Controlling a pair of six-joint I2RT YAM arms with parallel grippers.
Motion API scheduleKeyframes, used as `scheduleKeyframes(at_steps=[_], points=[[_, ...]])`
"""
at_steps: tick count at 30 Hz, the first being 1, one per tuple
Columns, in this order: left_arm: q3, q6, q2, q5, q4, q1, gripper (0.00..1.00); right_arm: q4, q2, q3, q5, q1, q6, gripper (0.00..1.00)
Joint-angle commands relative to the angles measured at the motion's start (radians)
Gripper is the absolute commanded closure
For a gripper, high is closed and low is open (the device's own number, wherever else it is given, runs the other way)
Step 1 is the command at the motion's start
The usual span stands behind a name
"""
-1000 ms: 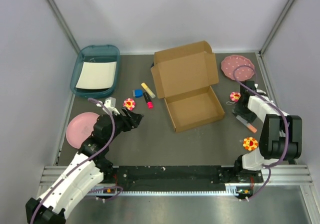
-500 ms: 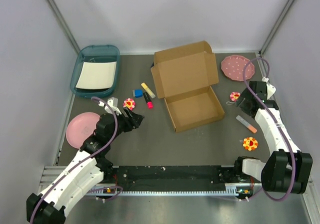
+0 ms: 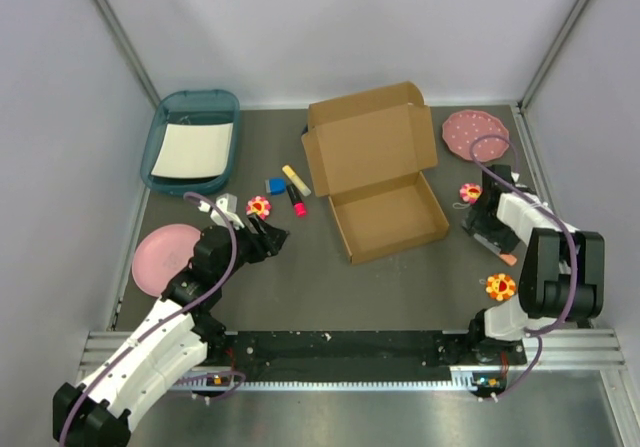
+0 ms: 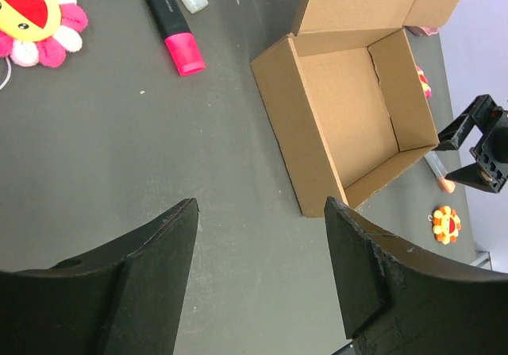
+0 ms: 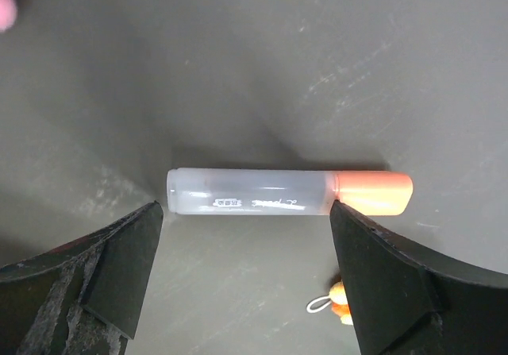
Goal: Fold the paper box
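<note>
The brown cardboard paper box [image 3: 375, 172] lies open in the middle of the table, its lid flat toward the back and its tray walls standing up. It also shows in the left wrist view [image 4: 349, 109]. My left gripper [image 3: 270, 237] is open and empty to the left of the box, above bare table [image 4: 260, 204]. My right gripper [image 3: 484, 232] is open to the right of the box, low over the table. In the right wrist view its jaws [image 5: 246, 208] stand wide, just short of a clear marker with an orange cap [image 5: 290, 192].
A teal tray [image 3: 160, 147] with a white sheet stands back left. A pink plate [image 3: 160, 257] lies left and a dotted pink plate [image 3: 475, 132] back right. Flower toys [image 3: 259, 206] [image 3: 469, 193] [image 3: 500, 287], a yellow marker [image 3: 295, 179], a pink marker [image 3: 297, 203] and a blue block [image 3: 275, 185] lie around.
My right arm swung out to the right half a second ago and has come back in over the orange-capped marker. My left arm has barely moved.
</note>
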Motion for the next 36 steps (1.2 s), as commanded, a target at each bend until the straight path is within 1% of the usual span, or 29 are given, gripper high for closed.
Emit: scheduleKeyframes(at_steps=[1, 5, 8, 9, 11, 12, 15, 18, 19, 24, 25, 28, 29, 31, 32, 33, 34, 35, 36], points=[[-0.004, 0.011, 0.001, 0.011, 0.047, -0.004, 0.30, 0.028, 0.044, 0.070, 0.074, -0.033, -0.016, 0.12], [-0.006, 0.017, -0.007, 0.006, 0.033, -0.004, 0.30, 0.043, 0.093, 0.074, 0.081, -0.050, -0.030, 0.15], [-0.004, 0.018, -0.013, 0.003, 0.023, -0.004, 0.30, 0.063, 0.101, 0.052, 0.065, -0.050, -0.030, 0.22], [-0.003, 0.018, -0.016, 0.000, 0.019, -0.004, 0.30, 0.081, 0.089, 0.041, 0.058, -0.050, -0.022, 0.28], [-0.001, 0.020, -0.015, 0.000, 0.018, -0.004, 0.30, 0.098, 0.070, 0.012, 0.048, -0.052, -0.022, 0.35], [-0.001, 0.020, -0.012, 0.000, 0.018, -0.004, 0.30, 0.105, 0.061, 0.007, 0.041, -0.050, -0.019, 0.41], [0.002, 0.020, -0.002, 0.001, 0.018, -0.002, 0.30, 0.111, 0.001, -0.018, 0.021, -0.050, -0.013, 0.51], [0.006, 0.018, 0.005, 0.000, 0.018, -0.005, 0.30, 0.112, -0.094, -0.037, -0.004, -0.050, -0.010, 0.58], [0.008, 0.017, 0.005, -0.002, 0.018, -0.004, 0.30, 0.112, -0.149, -0.044, -0.011, -0.050, -0.010, 0.59], [0.011, 0.012, 0.014, -0.002, 0.023, -0.007, 0.30, 0.109, -0.286, -0.074, -0.074, -0.050, -0.008, 0.66], [0.011, 0.009, 0.016, -0.002, 0.023, -0.007, 0.30, 0.109, -0.296, -0.080, -0.083, -0.050, -0.002, 0.66], [0.013, 0.008, 0.030, 0.000, 0.026, -0.010, 0.30, 0.076, -0.327, -0.076, -0.045, -0.050, 0.060, 0.37], [0.016, 0.006, 0.034, -0.002, 0.027, -0.012, 0.30, 0.045, -0.333, -0.076, -0.033, -0.067, 0.091, 0.22], [0.016, 0.005, 0.036, -0.002, 0.030, -0.013, 0.30, 0.033, -0.367, -0.105, -0.086, -0.125, 0.215, 0.17], [0.013, 0.002, 0.036, -0.002, 0.035, -0.015, 0.30, 0.033, -0.384, -0.128, -0.153, -0.181, 0.320, 0.13], [0.011, -0.006, 0.038, -0.002, 0.045, -0.015, 0.30, 0.043, -0.422, -0.168, -0.168, -0.193, 0.369, 0.11], [0.009, -0.011, 0.041, -0.002, 0.049, -0.015, 0.30, 0.049, -0.434, -0.183, -0.168, -0.194, 0.412, 0.10], [0.008, -0.015, 0.041, -0.002, 0.052, -0.018, 0.30, 0.055, -0.447, -0.197, -0.157, -0.194, 0.493, 0.07], [0.009, -0.021, 0.041, -0.002, 0.055, -0.019, 0.30, 0.077, -0.451, -0.223, -0.153, -0.196, 0.527, 0.06]])
